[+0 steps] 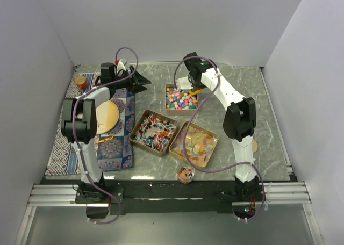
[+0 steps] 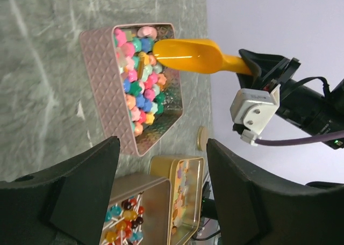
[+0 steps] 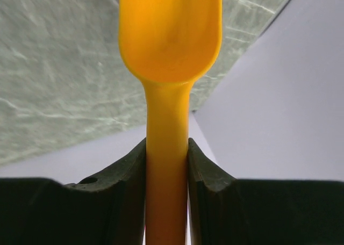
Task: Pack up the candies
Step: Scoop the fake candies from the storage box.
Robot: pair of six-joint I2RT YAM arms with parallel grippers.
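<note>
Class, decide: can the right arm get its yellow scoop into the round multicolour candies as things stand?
Probably yes. The right arm's fingers clamp the scoop; its bowl hangs over the open tin, at the round candies, with nothing in between.

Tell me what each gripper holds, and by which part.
Right gripper clamps the yellow scoop by its handle. Left gripper is open and holds nothing.

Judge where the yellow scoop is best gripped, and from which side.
Grip the yellow scoop by its narrow straight handle, coming from the tail end, one finger on each side. The wide bowl should stay free to dig into the candies in the pink tin. The right pincer is clamped that way, which looks sound.
</note>
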